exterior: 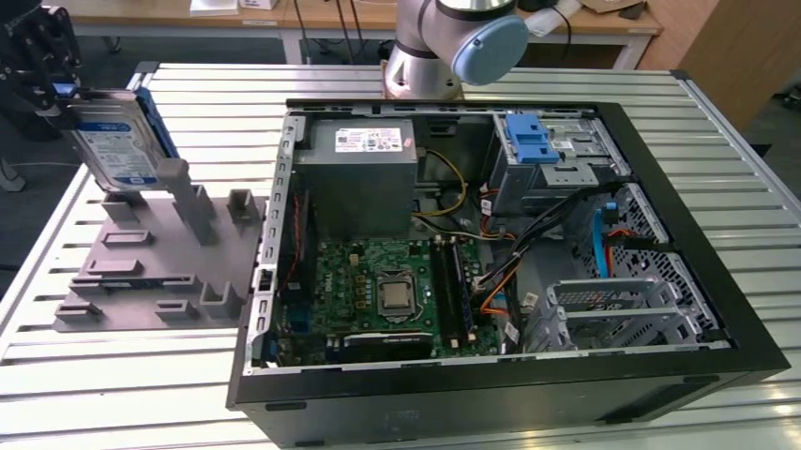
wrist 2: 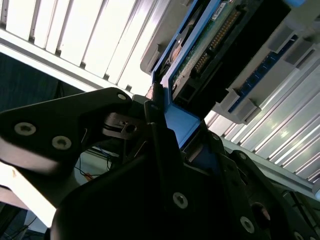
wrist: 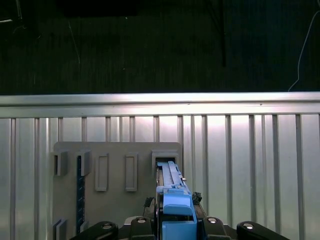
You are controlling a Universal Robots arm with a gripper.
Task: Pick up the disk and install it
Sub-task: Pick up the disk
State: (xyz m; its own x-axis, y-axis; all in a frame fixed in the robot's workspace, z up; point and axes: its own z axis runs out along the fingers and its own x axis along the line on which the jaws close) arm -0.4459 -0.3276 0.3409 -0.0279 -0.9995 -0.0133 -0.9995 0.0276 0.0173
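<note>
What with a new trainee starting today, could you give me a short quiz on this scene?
1. True or false: the gripper is shut on the disk.
2. The disk is nearest to: A) the grey fixture, B) the power supply, C) the drive cage.
3. Fill in: the disk's carrier bracket is coloured ____.
Key: 1 true; 2 A; 3 blue.

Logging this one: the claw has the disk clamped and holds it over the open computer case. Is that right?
Not quite. The claw does have the disk clamped, but it holds it over the grey fixture, on the exterior view's left of the open computer case, as the exterior view shows.
</note>
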